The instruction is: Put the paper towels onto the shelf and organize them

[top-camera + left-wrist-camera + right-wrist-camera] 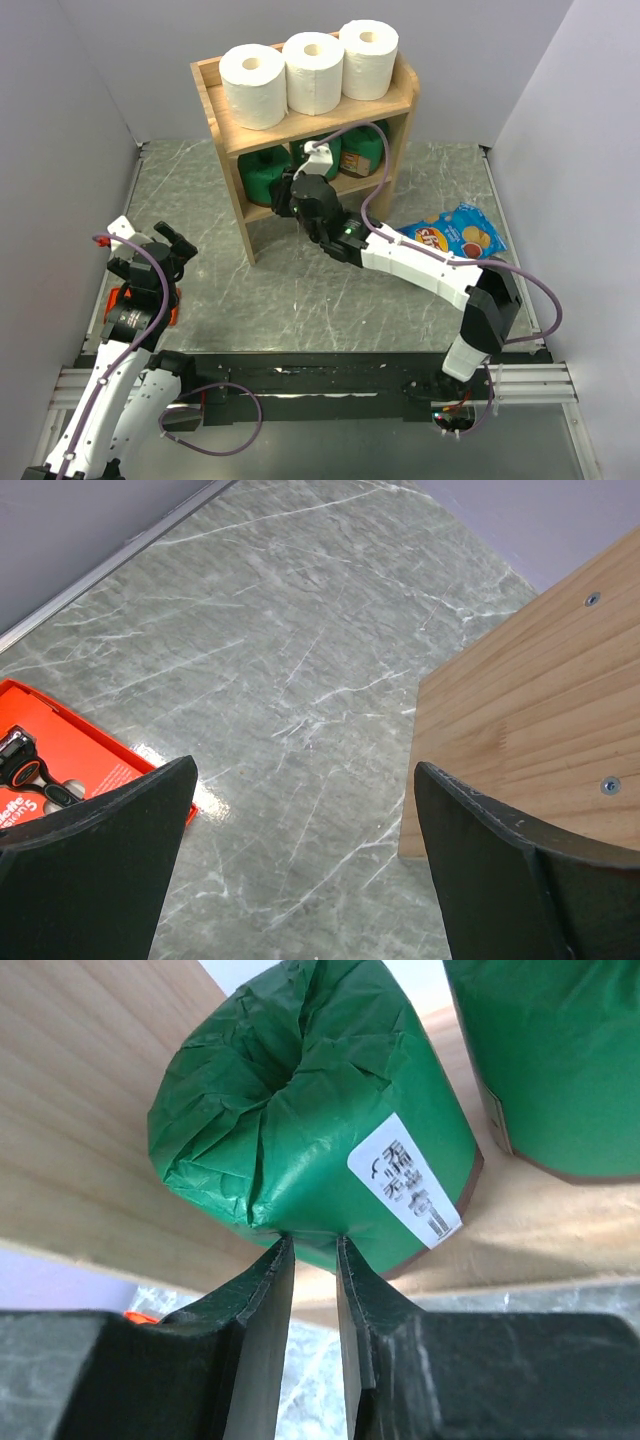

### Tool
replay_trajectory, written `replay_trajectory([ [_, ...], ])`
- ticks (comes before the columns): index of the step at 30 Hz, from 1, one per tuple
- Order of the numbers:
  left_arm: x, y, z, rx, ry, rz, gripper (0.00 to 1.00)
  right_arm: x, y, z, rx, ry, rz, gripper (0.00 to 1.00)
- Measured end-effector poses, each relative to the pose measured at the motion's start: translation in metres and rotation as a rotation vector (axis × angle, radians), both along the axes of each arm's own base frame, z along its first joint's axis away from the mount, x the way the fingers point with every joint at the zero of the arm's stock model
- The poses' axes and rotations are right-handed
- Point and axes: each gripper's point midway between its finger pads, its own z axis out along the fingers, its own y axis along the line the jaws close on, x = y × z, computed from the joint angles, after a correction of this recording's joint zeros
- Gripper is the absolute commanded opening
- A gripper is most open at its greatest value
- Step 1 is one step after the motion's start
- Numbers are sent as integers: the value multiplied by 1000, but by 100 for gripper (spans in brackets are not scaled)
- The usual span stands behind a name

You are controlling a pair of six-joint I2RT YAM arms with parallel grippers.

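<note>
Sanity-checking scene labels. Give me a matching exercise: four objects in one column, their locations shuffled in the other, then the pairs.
Objects
1. three white cylindrical paper towels
2. green paper-wrapped cylindrical packages
3. blue crinkly snack bag
4. flat orange box

Places
A. on the grey marbled table, right of the light wooden shelf
B. shelf's top tier
C. on the table beside the left gripper
D. shelf's lower tier

Pairs: 1-B, 2-D, 3-A, 4-C
</note>
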Motion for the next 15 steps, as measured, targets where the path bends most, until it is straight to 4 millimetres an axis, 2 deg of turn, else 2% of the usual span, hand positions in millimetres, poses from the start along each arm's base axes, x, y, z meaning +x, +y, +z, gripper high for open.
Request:
replay_trajectory([
  [7,0,0,0,1,2,1,96,16,8,-22,-14,17,5,31],
  [15,2,0,-4,6,17,3,96,30,6,-28,-12,22,-4,31],
])
